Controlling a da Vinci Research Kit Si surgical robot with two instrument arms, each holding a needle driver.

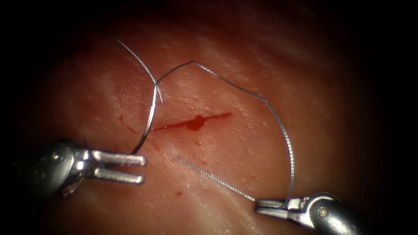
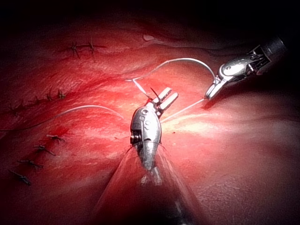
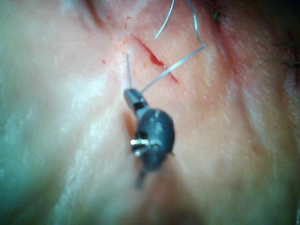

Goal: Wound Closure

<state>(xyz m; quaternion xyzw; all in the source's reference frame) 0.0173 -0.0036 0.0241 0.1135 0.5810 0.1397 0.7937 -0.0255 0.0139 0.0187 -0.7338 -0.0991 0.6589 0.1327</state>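
Note:
The cut (image 1: 191,124) in the tissue (image 1: 244,143) runs slantwise and holds red fluid. The curved needle (image 1: 150,117) lies across the cut's left end. Its lower end reaches the upper jaw of my left tool (image 1: 143,169), whose jaws are open and hold nothing. I cannot tell whether the needle is in the tissue. Thread (image 1: 261,98) arcs from the needle's top, over the right side, down to my right tool (image 1: 257,203). Its jaws are shut on the thread, and a straight strand (image 1: 213,178) runs from them into the tissue below the cut. My right tool (image 3: 133,97) grips that strand.
A loose thread end (image 1: 133,54) trails up and left from the needle's top. Several older dark stitches (image 2: 82,47) sit on the tissue away from this cut. Small red spots (image 1: 177,193) dot the tissue below the cut.

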